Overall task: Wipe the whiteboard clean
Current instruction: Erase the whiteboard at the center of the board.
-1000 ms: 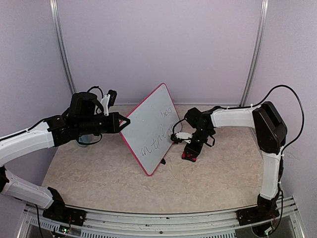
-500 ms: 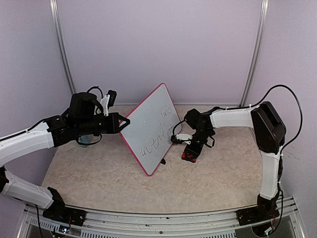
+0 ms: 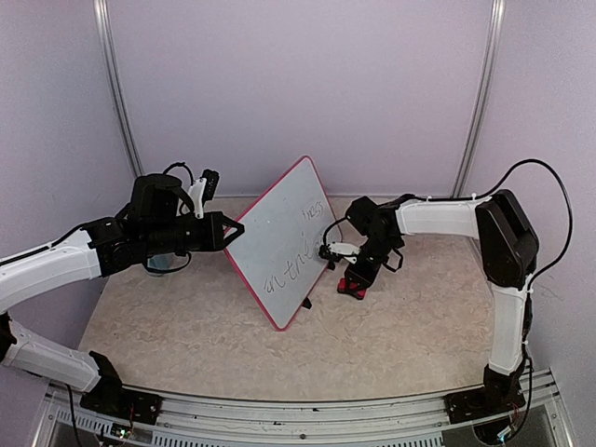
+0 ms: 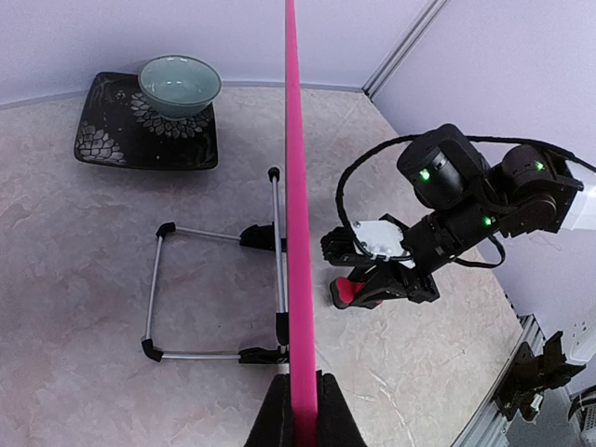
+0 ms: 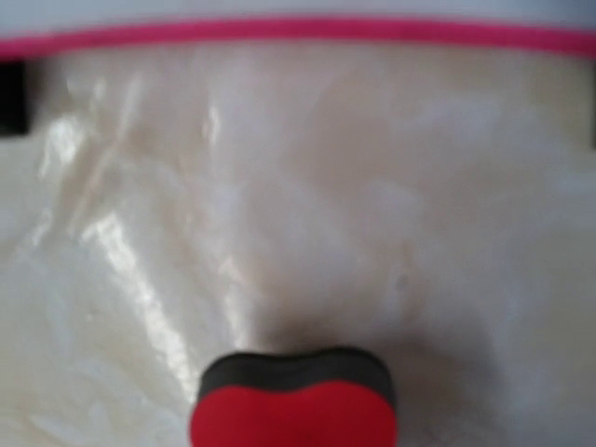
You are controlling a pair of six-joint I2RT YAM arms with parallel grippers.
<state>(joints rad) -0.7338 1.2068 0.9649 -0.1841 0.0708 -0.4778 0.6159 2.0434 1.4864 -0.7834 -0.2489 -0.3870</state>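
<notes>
- I see the whiteboard (image 3: 284, 247) standing up near the middle of the table (image 3: 186, 345). It leans back a little on its thin metal stand (image 4: 154, 289).
- My left gripper (image 3: 233, 226) is pinching the pink frame on the board's left side. In the left wrist view the frame runs straight up between the two fingers (image 4: 275, 414), and they are clamped tight on it.
- The board has dark writing (image 3: 296, 261) on its white face.
- My right gripper (image 3: 352, 277) is low down on the table, just beside the board's right side.
- Its fingers are closed around the little red eraser (image 3: 350, 287). The red end sticks out toward the board.
- In the right wrist view the eraser (image 5: 293, 410) is right at the bottom. The pink frame runs across the top, and the picture is blurry.
- Behind the board, a green bowl (image 4: 180, 86) sits on a black plate (image 4: 112, 149) with flowers on it.
</notes>
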